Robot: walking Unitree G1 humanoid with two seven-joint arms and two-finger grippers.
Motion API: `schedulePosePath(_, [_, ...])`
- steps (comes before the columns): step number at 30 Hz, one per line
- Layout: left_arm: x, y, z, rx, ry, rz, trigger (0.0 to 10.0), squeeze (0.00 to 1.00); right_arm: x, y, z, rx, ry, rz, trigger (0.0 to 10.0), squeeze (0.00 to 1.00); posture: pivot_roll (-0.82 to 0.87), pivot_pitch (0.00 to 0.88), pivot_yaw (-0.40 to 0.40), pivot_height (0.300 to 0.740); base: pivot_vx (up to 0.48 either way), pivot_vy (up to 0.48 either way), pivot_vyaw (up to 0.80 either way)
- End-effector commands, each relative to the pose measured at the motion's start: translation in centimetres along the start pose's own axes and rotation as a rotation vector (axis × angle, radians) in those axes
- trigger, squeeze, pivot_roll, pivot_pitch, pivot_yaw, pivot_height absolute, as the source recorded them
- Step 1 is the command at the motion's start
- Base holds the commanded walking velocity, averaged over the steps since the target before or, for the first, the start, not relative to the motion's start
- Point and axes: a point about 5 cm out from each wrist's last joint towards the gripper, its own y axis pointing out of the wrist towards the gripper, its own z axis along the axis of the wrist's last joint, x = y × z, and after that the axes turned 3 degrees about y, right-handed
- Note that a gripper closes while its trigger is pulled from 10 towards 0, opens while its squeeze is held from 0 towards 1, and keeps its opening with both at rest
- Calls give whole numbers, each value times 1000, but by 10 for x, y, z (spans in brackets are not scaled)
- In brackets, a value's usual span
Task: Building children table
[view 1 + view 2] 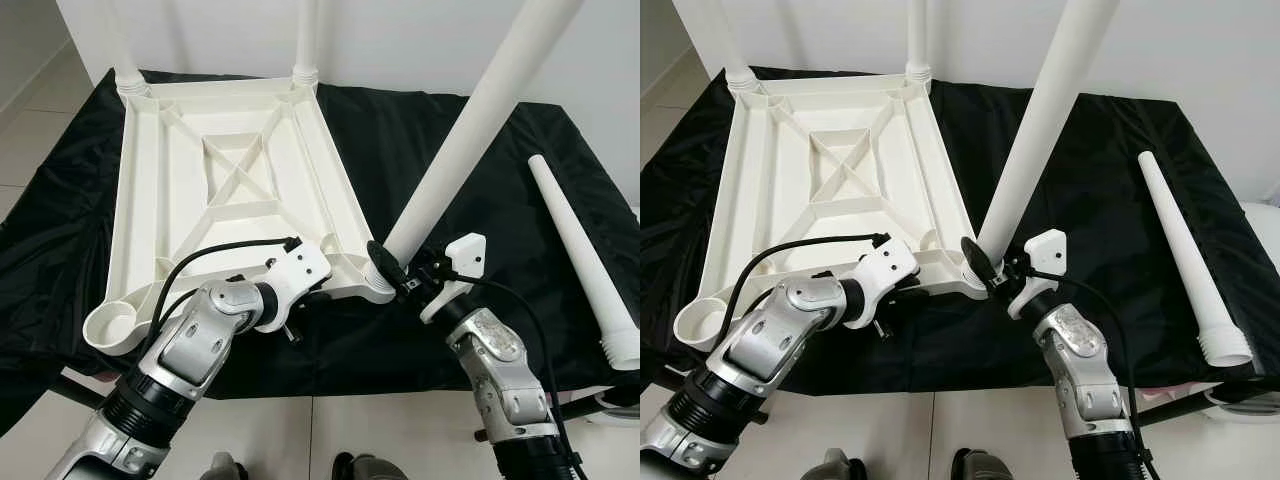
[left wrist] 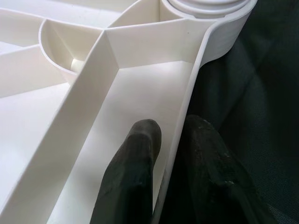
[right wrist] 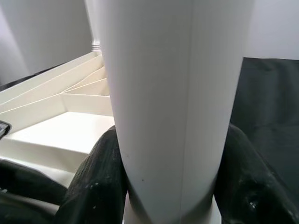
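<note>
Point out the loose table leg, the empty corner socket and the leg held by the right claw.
loose table leg [image 1: 580,250], left eye view, middle of its shaft
empty corner socket [image 1: 110,328], left eye view, its round rim
held leg [image 1: 1035,120], right eye view, mid shaft

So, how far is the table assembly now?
Done: two legs stand in the far corners of the upturned tabletop. In hand: the right gripper holds a third leg at the near right socket, while the left gripper pinches the rim. Left: the loose leg on the black cloth, for the empty socket.
</note>
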Motion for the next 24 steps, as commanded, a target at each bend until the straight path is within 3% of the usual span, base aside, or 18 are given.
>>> schedulePosePath(1, [-16,-4,-5,-46,-4,142,10000,0,-18,0,-11,-36,46,32,0,0,-51,138,-32,740,0,0,0])
schedulePosePath(11, [-16,-4,-5,-48,-1,139,10000,0,-31,3,-15,-17,29,-153,0,0,-47,135,-34,740,0,0,0])
schedulePosePath(16, [-15,-4,-5,-50,2,135,10000,0,-38,2,-19,-28,26,-181,0,0,-47,131,-34,740,0,0,0])
schedulePosePath(17, [-14,-3,-5,-52,4,132,10000,0,-39,3,-19,-35,17,-188,10000,0,-49,128,-33,740,0,0,0])
schedulePosePath(24, [-11,-1,-8,-62,15,115,10000,0,-39,3,-20,-40,3,-214,10000,0,-54,124,-32,740,0,0,0])
